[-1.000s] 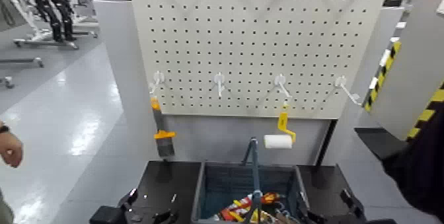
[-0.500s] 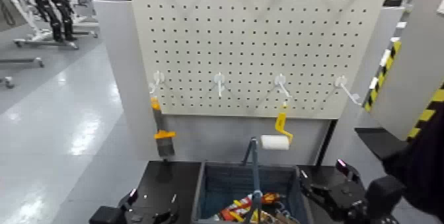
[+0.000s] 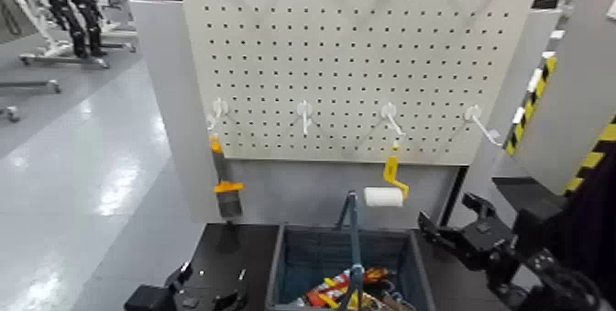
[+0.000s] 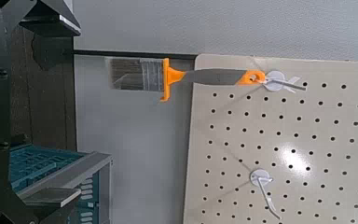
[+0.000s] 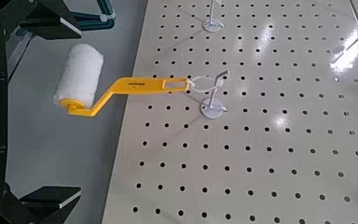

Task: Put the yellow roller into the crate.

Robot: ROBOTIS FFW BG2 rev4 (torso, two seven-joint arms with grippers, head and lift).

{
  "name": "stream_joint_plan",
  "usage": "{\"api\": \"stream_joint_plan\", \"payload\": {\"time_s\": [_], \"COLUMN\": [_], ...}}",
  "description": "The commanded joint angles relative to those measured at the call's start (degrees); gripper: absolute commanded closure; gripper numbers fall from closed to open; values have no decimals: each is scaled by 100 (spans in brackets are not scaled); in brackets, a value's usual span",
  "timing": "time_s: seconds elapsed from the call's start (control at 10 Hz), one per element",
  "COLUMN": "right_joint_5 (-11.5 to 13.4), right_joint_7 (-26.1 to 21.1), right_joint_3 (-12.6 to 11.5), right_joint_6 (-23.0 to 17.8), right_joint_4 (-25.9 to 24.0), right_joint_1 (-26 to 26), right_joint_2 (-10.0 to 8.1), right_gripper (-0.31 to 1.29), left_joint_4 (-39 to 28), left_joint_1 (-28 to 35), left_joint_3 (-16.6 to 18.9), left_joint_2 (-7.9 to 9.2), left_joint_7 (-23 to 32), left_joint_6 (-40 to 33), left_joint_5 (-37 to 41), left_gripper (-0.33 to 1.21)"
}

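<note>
A: Report the position of the yellow roller (image 3: 384, 196).
B: It hung by its handle from a hook (image 5: 213, 107) on the pegboard (image 3: 348, 67) — above the rear right part of the crate (image 3: 307, 258), outside it.
A: State of the right end effector (image 3: 469, 227)?
B: Spread and holding nothing; it stood to the right of the crate, lower than the roller and apart from it.
A: And the left end effector (image 3: 206, 287)?
B: Also spread and empty — left of the crate, over the black tabletop (image 3: 229, 252). The orange-handled brush (image 4: 182, 77) hung at the pegboard's left side.
</note>
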Motion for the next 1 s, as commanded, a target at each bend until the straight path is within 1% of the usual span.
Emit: {"api": "stream_joint_plan", "payload": {"time_s": [0.1, 0.2, 0.3, 0.4, 0.5, 0.6, 0.8, 0.9, 1.0], "right_joint_5": [-159, -203, -317, -352, -414, -475, -493, -572, -598], "right_joint_7": [325, 457, 563, 615, 703, 835, 993, 1081, 1195], "right_joint_3": [180, 250, 321, 382, 488, 628, 839, 936, 1050], "right_joint_6": [214, 310, 363, 398, 398, 310, 231, 223, 187], "right_joint_4": [264, 352, 466, 563, 765, 1073, 1486, 1697, 1925], "right_joint_1": [-475, -642, -791, -914, -1090, -1318, -1661, -1810, -1969], "right_joint_2": [-321, -427, -523, -594, -664, -725, -813, -848, -866], "right_gripper": [11, 11, 11, 11, 10, 10, 10, 10, 10], "left_joint_4": [26, 35, 44, 35, 35, 35, 44, 44, 53], "left_joint_1": [-39, -48, -48, -48, -56, -56, -65, -74, -74], "left_joint_3": [-17, -17, -26, -26, -26, -26, -35, -26, -26], "left_joint_2": [0, 0, 0, 0, -9, -9, -9, -9, -26], "left_joint_7": [-17, -26, -35, -35, -35, -44, -44, -44, -44], "left_joint_6": [13, 13, 13, 13, 13, 13, 22, 31, 31], "left_joint_5": [2, 2, 2, 2, 2, 2, 2, 2, 2], "left_gripper": [10, 10, 10, 10, 10, 10, 10, 10, 10]}}
